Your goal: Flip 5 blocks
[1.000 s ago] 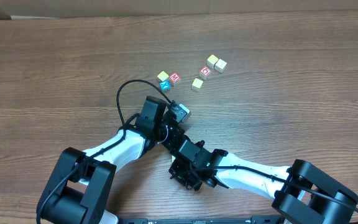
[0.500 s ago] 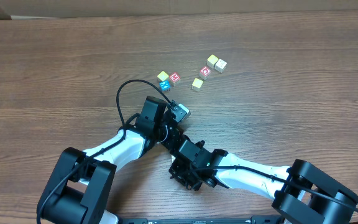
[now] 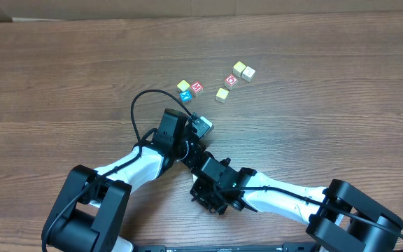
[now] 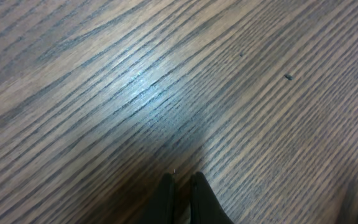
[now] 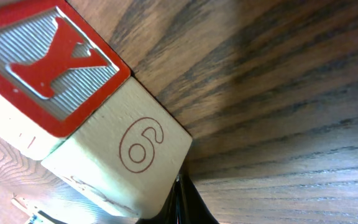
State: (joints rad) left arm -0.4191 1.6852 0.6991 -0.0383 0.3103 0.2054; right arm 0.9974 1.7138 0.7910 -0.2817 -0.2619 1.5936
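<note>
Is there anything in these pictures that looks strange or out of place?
One block with a red face and a "6" sits away from the six others, right beside the shut right gripper, not between its fingers. The two arms are crowded together. Nothing looks damaged.

Overhead camera looks straight down on the table (image 3: pixel 341 133) from far off and takes in most of the surface. Left wrist view sits close, tilted down at bare wood, left gripper (image 4: pixel 180 190) at its bottom edge. Right wrist view is nearest, about a third filled by one block (image 5: pixel 104 124) above the right gripper (image 5: pixel 183 202). All three share the wood grain.
</note>
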